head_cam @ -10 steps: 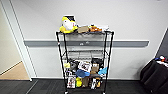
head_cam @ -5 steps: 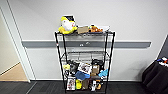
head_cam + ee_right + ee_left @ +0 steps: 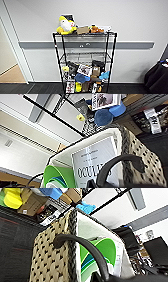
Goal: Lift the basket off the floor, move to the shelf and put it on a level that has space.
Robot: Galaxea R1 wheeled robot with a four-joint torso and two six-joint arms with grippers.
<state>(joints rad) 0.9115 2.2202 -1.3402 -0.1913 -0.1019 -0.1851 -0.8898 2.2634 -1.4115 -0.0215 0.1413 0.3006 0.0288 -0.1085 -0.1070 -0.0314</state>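
Closer than before, the black wire rack (image 3: 84, 62) is faced, the cream woven basket (image 3: 53, 258) is carried near its cluttered lower tiers, end effector states cannot be told, and raising toward the second tier (image 3: 85, 57) is judged needed

The basket (image 3: 136, 147), speckled weave with a dark rim, shows close up, a dark curved handle (image 3: 117, 165) arching over it. Inside stand a white printed card (image 3: 96, 161) and a green-and-white item (image 3: 58, 177). Beyond it, the shelf (image 3: 53, 112) holds a blue cap (image 3: 102, 116).
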